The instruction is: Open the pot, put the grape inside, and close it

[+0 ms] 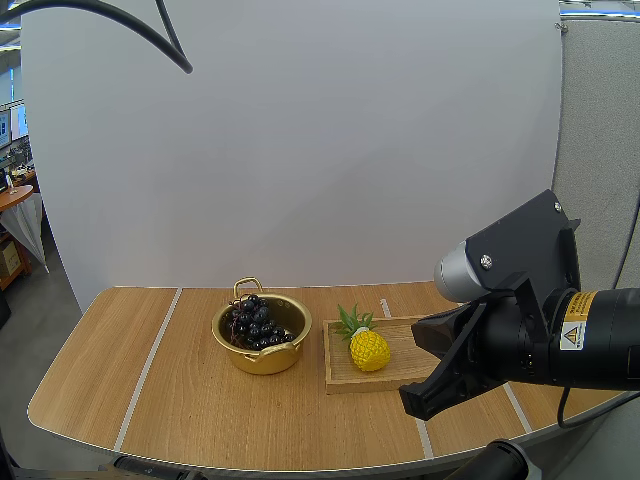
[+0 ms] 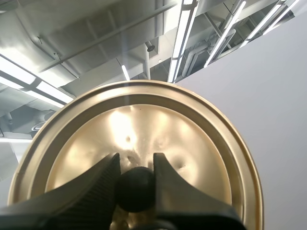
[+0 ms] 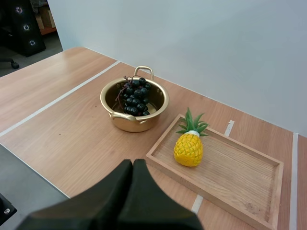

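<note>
At 4 o'clock over the wooden surface [image 1: 200, 400], the right tool [image 3: 133, 165] hovers with its fingers pressed together on nothing, probably parked clear of the work. Next down in size, the wooden tray [image 1: 337, 372] lies just beside the gold pot [image 1: 262, 355], at the pot's 3 o'clock. That pot stands open, I judge so that its mouth is free for loading, and its lid [image 2: 144, 124] is held away from it. The bunch of dark grapes [image 1: 255, 322] already lies inside the pot, so closing looks like what remains. A toy pineapple [image 1: 369, 348] stands at the tray's 9 o'clock end, no part of the job. Smallest, the lid's black knob [image 2: 136, 189] is pinched by the left tool [image 2: 135, 160], a finger on each side. The left wrist view gives that grip, while the high view gives how pot and tray lie.
</note>
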### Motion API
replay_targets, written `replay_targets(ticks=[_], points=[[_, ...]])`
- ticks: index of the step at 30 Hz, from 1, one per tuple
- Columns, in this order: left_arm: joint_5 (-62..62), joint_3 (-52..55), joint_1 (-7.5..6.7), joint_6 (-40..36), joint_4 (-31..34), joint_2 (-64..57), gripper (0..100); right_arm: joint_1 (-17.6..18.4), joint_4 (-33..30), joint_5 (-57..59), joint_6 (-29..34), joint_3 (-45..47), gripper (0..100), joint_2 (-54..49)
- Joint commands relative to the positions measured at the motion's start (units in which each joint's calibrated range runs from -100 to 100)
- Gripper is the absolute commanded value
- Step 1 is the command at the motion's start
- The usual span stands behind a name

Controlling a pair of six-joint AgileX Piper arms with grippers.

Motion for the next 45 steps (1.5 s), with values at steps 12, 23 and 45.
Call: replay_targets(ticks=[12,23,45], points=[[46.0,-0.5,-0.18,-0.3,2.0,-3.2,0,-0.2,-0.1,0.0,0.5,0.0,0,-0.6],[54.9,6.0,-0.18,-0.3,1.9,-2.3,0,-0.2,-0.1,0.0,0.5,0.0,0,-0.6],[47.8,45.2,-0.18,8.0,1.2,5.0,0,-0.2,-0.1,0.0,0.5,0.0,0,-0.6]])
